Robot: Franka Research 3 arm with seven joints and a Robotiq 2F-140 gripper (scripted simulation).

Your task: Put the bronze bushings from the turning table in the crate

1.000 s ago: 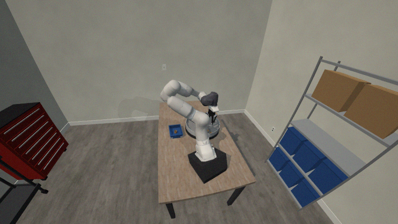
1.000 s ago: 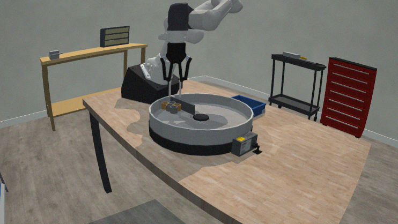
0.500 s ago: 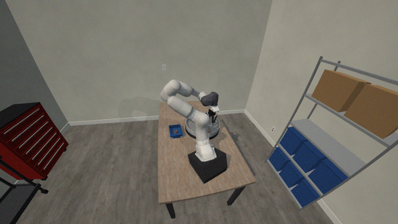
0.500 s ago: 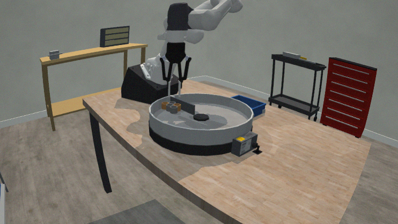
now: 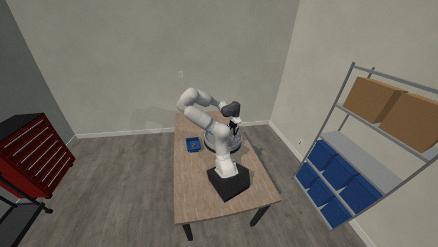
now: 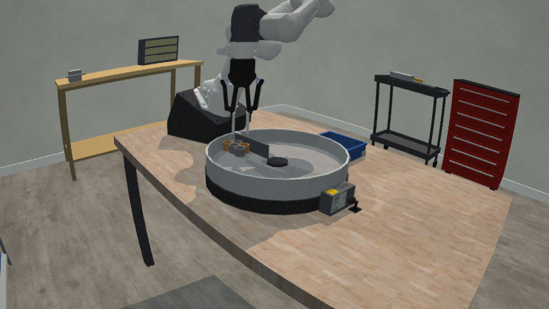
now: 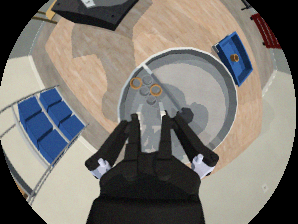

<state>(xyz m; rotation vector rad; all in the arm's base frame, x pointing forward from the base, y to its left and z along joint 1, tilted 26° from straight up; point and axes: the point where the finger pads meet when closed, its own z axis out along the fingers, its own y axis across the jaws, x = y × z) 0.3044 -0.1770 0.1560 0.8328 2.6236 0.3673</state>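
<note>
The gripper (image 5: 234,135) (image 6: 240,132) (image 7: 151,108), partly open and holding nothing, should descend squarely around one bronze bushing (image 6: 244,147) (image 7: 156,90) just ahead.

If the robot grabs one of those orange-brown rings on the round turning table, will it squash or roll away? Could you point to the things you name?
The bronze bushing (image 6: 227,145) (image 7: 136,83) looks like rigid metal, so squashing seems unlikely. Standing upright, it would probably slide when nudged; tipped over, its round wall might roll.
</note>
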